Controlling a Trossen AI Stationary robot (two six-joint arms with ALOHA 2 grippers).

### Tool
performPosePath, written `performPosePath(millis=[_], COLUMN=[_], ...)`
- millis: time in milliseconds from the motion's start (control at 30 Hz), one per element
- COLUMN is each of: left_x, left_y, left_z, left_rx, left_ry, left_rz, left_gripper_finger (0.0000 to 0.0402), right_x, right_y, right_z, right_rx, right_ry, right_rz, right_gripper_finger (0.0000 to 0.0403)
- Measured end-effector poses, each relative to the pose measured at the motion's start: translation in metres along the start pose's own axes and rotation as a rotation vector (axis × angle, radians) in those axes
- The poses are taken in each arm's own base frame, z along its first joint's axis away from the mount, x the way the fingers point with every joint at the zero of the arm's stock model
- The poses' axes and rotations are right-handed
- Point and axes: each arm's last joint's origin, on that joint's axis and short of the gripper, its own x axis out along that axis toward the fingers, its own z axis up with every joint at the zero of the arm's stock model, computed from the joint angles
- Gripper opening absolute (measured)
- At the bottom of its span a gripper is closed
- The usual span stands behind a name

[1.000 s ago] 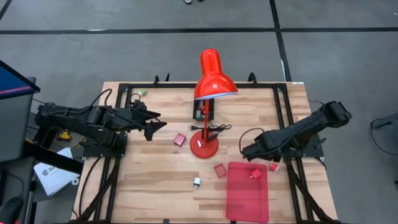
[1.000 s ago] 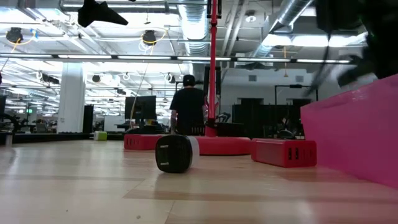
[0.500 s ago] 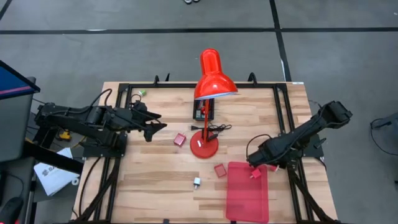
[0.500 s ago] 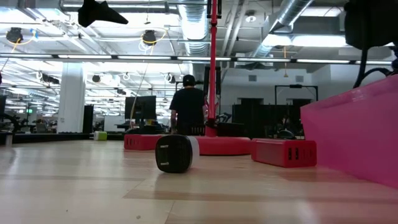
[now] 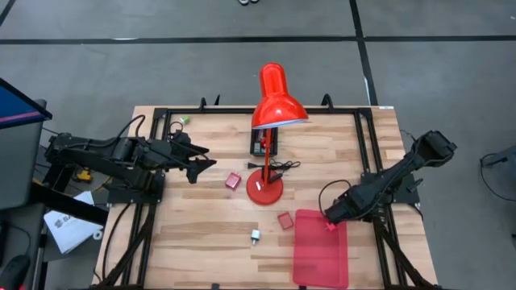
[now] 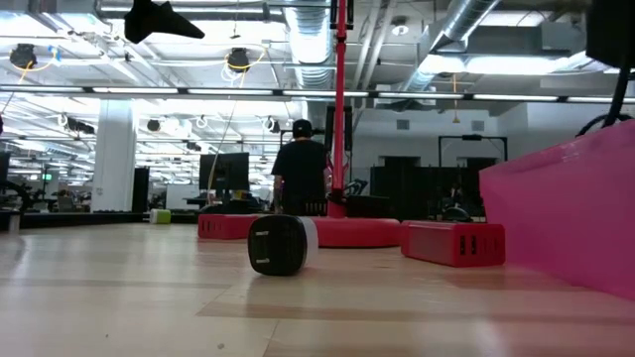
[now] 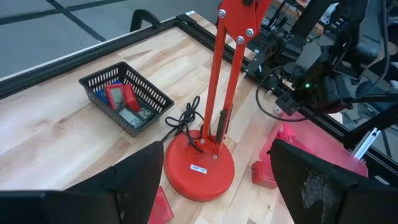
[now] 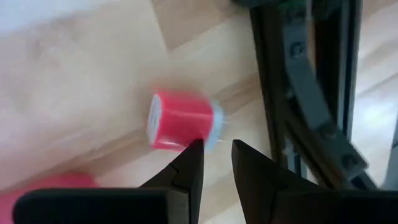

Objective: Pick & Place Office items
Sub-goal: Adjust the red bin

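Note:
My right gripper (image 5: 330, 214) hovers at the far right corner of the flat red tray (image 5: 321, 254). Its fingers (image 8: 217, 149) stand a narrow gap apart, close over a red block with a white end (image 8: 183, 121) that lies on the wood beside the tray. I cannot tell whether they touch it. Another red block (image 5: 330, 226) lies on the tray. Red blocks (image 5: 233, 180) (image 5: 285, 220) and a white-and-black piece (image 5: 255, 235) lie on the table. My left gripper (image 5: 205, 165) waits open and empty at the left, raised above the table.
A tall red desk lamp (image 5: 270, 105) stands mid-table on a round base (image 5: 264, 192), its cord beside it. A black mesh basket (image 7: 126, 96) with small items sits behind it. A green piece (image 5: 184, 119) lies at the far left. A person (image 6: 300, 169) stands in the room beyond.
My right gripper has moved from beside the lamp base toward the table's near edge and a little right, to the tray's far right corner. Its arm now covers the red block that lay right of the tray.

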Motion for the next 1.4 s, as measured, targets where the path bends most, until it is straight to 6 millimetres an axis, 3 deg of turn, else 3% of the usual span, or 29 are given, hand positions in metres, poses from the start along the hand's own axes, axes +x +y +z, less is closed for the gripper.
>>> performPosePath(millis=[133,600,933,1133,1267,1400], left_x=[0.000,0.000,0.000,0.000,0.000,0.000], left_y=[0.000,-0.002,-0.002,-0.002,-0.002,-0.002], left_z=[0.000,0.002,0.002,0.002,0.003,0.003], left_rx=[-0.025,-0.074,-0.089,-0.090,-0.090,-0.093], left_ry=[0.000,-0.021,-0.021,-0.022,-0.025,-0.028], left_rz=[0.000,-0.019,-0.019,-0.019,-0.017,-0.017], left_gripper_finger=[0.0285,0.0285,0.0285,0.0285,0.0285,0.0285], right_x=[0.008,0.003,-0.043,-0.086,-0.092,-0.083], right_y=[0.004,0.014,0.006,0.009,0.015,0.023], right_z=[0.001,0.008,-0.007,-0.026,-0.038,-0.056], right_rx=[-0.003,0.026,-0.014,-0.105,-0.185,-0.249], right_ry=[0.042,-0.025,-0.146,-0.232,-0.180,-0.140], right_rz=[0.037,0.119,0.196,0.501,0.618,0.646], right_gripper_finger=[0.0079,0.0079,0.0079,0.0078,0.0073,0.0065])
